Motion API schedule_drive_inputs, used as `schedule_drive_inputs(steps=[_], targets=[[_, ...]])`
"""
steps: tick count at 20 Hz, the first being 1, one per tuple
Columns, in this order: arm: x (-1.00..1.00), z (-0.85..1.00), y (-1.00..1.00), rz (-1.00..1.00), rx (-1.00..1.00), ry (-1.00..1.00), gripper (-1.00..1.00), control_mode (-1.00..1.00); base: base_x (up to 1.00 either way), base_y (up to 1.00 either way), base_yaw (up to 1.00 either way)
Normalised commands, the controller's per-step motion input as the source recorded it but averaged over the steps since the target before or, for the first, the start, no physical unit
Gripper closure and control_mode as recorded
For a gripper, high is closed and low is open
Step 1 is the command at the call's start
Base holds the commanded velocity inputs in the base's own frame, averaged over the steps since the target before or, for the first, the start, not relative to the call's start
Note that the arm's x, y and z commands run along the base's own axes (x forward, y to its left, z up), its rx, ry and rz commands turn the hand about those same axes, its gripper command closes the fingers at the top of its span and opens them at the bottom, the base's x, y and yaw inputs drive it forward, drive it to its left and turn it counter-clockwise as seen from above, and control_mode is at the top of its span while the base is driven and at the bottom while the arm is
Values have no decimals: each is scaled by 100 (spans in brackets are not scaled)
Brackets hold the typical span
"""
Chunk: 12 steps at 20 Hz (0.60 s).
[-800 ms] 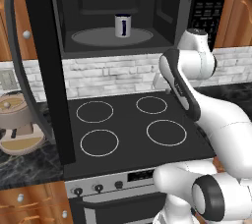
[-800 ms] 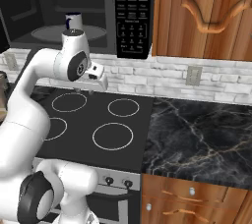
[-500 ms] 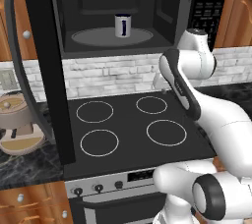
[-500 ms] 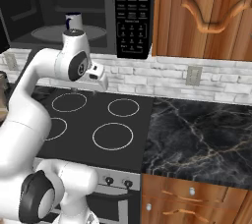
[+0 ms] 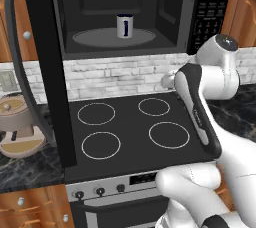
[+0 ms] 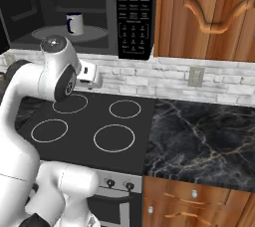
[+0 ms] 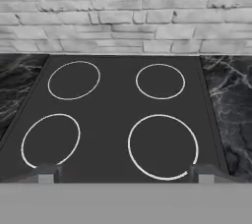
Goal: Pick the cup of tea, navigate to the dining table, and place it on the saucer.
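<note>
the cup of tea [image 5: 125, 25] stands upright on the round turntable [image 5: 97, 37] inside the open microwave [image 5: 117, 7], near the middle of the plate and above the stove. the gripper [image 7: 125, 173] sits well below the microwave, facing the cooktop [image 7: 123, 120], its finger tips spread wide with nothing between them.

risks as i judge them: the reach must rise into the microwave cavity, so the arm [image 5: 202, 107] could clip the lower frame or the open door [image 5: 47, 72] to the left of the microwave. a pinch that meets the cup's handle or comes in tilted could tip the cup and spill the tea. a loose hold could slosh during the drive.

counted: one cup, one microwave, one turntable, four burner rings [image 7: 163, 146] on the cooktop below the microwave, one gripper.
</note>
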Motion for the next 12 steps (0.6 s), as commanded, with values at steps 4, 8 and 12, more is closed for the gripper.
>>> schedule_drive_inputs(steps=[4,8,12], targets=[[-29,60,38,0,12,-51,-100,-100,0,0,0],[-4,67,57,-2,17,-39,-100,-100,0,0,0],[5,69,58,-8,18,-28,-100,-100,0,0,0]])
